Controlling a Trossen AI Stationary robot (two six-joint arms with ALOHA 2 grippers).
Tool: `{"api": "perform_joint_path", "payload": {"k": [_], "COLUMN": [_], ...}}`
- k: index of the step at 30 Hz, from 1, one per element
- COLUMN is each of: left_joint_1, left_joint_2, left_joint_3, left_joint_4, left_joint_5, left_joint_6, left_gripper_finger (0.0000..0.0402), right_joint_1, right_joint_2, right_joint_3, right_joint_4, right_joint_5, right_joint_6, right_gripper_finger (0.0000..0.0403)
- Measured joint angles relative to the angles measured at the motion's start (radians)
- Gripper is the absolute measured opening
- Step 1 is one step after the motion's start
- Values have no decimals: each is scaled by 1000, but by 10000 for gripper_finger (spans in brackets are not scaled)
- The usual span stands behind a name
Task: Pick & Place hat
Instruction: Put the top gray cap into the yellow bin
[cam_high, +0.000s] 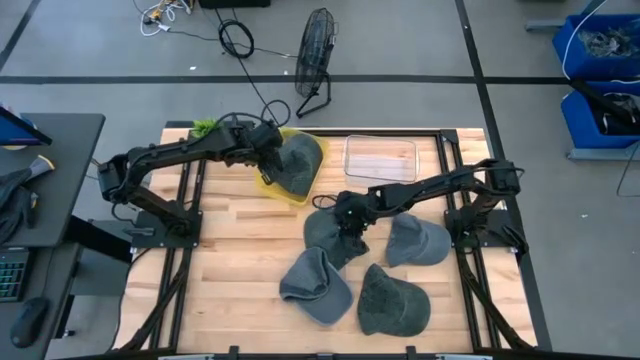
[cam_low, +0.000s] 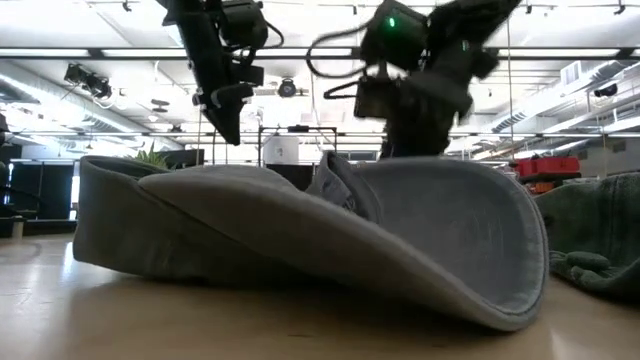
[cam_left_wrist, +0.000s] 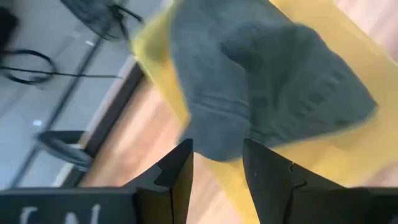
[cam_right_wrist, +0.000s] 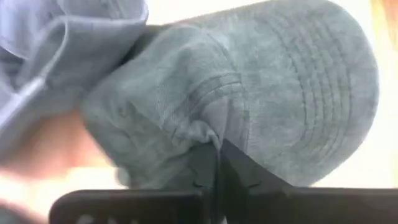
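Note:
Several grey hats are in view. One hat (cam_high: 297, 160) lies in the yellow bin (cam_high: 262, 182) at the table's far left; it also shows in the left wrist view (cam_left_wrist: 267, 81). My left gripper (cam_high: 268, 140) hangs open just above it (cam_left_wrist: 217, 162). My right gripper (cam_high: 347, 214) is at mid-table, shut on another grey hat (cam_high: 328, 238), whose stitched brim (cam_right_wrist: 323, 93) shows in the right wrist view. In the low view a near hat (cam_low: 330, 235) hides both the bin and this hat. My right gripper pinches a bunched fold of the hat's crown cloth (cam_right_wrist: 208, 132) between its two shut fingers. It comes from above, slanting in from the table's right. The cloth puckers at the fingers. Whether the hat is clear of the table I cannot tell.
Three more grey hats lie on the wooden table: near centre (cam_high: 315, 287), near right (cam_high: 392, 300) and right (cam_high: 420, 240). A clear tray (cam_high: 380, 158) stands at the far middle. A fan (cam_high: 315, 50) and cables lie on the floor beyond the table.

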Motion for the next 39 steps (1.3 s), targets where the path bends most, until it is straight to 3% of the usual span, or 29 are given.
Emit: {"api": "perform_joint_path", "payload": {"k": [5, 11, 13, 21, 25, 28, 33, 36, 39], "left_joint_1": [0, 0, 0, -2, -2, -2, -2, -2, -2], "left_joint_2": [-46, -171, -218, -371, -418, -441, -444, -445, -445], "left_joint_3": [0, 0, 0, 0, 0, 0, 0, 0, 0], "left_joint_4": [-32, -55, -53, -60, -56, -52, -61, -61, -61], "left_joint_5": [-38, -41, -42, -41, -41, -41, -40, -40, -41], "left_joint_6": [-13, -43, -64, -71, -93, -101, -118, -118, -118], "left_gripper_finger": [125, 117, 117, 117, 117, 117, 117, 117, 117], "right_joint_1": [-6, 1, -12, -39, -35, -65, -115, -149, -184], "right_joint_2": [-55, -85, -85, -67, -18, 49, 195, 264, 327], "right_joint_3": [192, 414, 457, 461, 414, 382, 376, 376, 376], "right_joint_4": [-295, -371, -362, -262, 4, 242, 350, 346, 345], "right_joint_5": [15, 280, 316, 315, 526, 585, 732, 722, 646], "right_joint_6": [89, 22, 3, 53, 36, 19, 124, 239, 300], "right_gripper_finger": [9, 13, 11, 6, 5, 6, 6, 6, 6]}}
